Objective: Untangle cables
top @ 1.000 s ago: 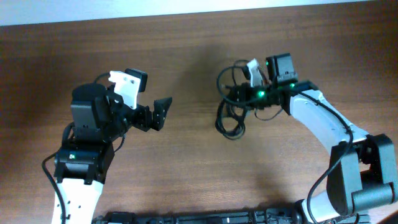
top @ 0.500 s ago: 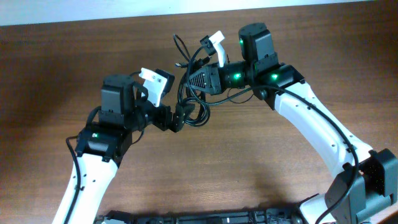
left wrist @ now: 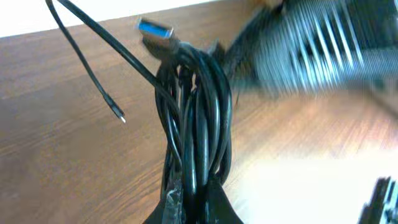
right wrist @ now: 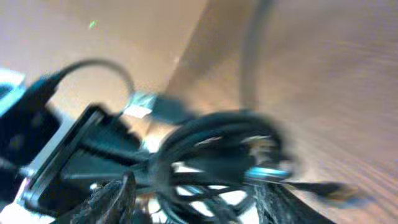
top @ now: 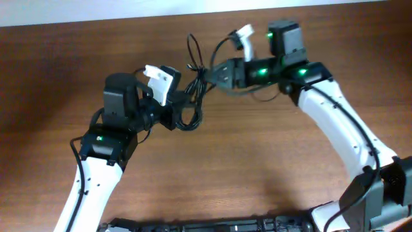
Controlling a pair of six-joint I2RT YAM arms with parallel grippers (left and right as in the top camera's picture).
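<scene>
The cables [top: 193, 96] are a knotted bundle of thin black cords lifted off the table between both arms. My left gripper [top: 175, 117] is shut on the bundle's lower loops; in the left wrist view the cables [left wrist: 196, 112] rise straight out of my left gripper [left wrist: 198, 202]. A blue-tipped plug [left wrist: 155, 29] tops the bundle, and a thin loose end with a metal tip [left wrist: 120, 117] dangles at the left. My right gripper [top: 214, 73] stands open at the bundle's upper end. In the right wrist view its fingers [right wrist: 112, 199] are spread with blurred cables [right wrist: 211, 155] between them.
The brown wooden table [top: 270, 167] lies under both arms. Its far edge [top: 129, 18] meets a white wall. The arm bases and their thicker black wires [top: 212, 225] run along the near edge.
My left gripper has shut on the bundle's lower loops. My right gripper has opened and moved up, left and toward the far edge. The bundle now stretches between the two grippers.
</scene>
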